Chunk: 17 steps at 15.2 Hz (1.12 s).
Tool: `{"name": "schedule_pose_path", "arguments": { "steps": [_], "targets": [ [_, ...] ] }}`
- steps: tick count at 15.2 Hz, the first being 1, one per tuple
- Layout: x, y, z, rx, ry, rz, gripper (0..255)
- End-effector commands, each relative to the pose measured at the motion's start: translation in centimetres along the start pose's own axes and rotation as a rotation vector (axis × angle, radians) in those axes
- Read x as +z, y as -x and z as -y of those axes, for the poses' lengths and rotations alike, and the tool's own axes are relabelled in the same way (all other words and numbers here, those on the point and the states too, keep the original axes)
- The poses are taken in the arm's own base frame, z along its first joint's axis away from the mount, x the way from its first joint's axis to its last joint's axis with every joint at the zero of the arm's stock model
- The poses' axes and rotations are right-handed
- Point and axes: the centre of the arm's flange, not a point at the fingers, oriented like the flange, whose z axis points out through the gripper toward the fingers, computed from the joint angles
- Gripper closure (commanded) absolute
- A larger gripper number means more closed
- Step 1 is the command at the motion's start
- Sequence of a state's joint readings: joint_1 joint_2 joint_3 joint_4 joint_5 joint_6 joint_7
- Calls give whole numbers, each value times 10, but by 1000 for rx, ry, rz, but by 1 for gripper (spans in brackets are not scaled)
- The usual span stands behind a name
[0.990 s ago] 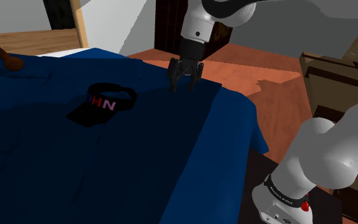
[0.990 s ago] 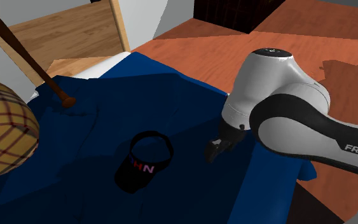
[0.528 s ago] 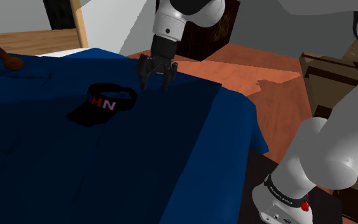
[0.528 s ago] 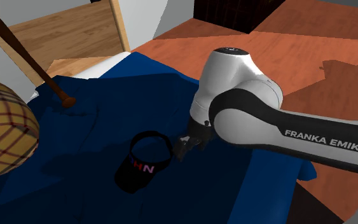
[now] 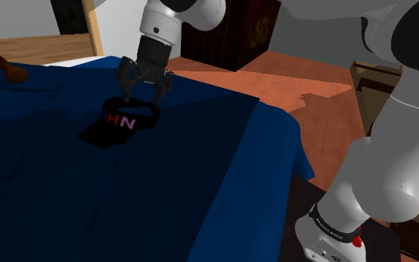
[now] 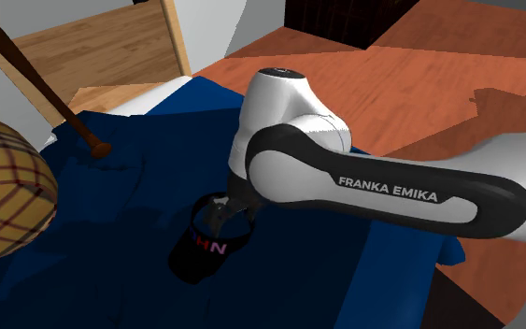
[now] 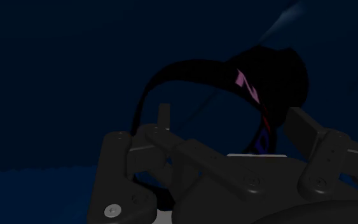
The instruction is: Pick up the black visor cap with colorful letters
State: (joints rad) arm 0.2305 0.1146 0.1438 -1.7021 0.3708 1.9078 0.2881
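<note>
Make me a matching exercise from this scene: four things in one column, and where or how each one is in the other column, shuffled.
Things:
1 visor cap
2 end effector
3 plaid ball
4 brown stick

Descriptions:
A open, just over the cap's band
B at the second exterior view's left edge
C lying on the blue cover
D leaning, knob end down at the cover

Pairs: 1-C, 2-A, 3-B, 4-D

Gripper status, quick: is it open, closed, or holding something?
All-black two-finger gripper: open, holding nothing, poised over the back band of the black visor cap with pink and red letters.
</note>
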Motion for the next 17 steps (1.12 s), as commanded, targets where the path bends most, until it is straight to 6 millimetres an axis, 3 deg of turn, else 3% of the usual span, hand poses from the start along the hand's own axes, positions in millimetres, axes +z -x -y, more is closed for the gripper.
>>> {"name": "schedule_pose_path", "arguments": {
  "steps": [1, 6, 15, 16, 17],
  "targets": [
    [3, -15, 20, -7, -22, -3, 0],
    [12, -52, 63, -25, -72, -7, 0],
    [49, -54, 49, -25, -72, -7, 0],
    [50, -53, 48, -25, -72, -7, 255],
    [50, -53, 48, -25, -72, -7, 255]
  ]
}}
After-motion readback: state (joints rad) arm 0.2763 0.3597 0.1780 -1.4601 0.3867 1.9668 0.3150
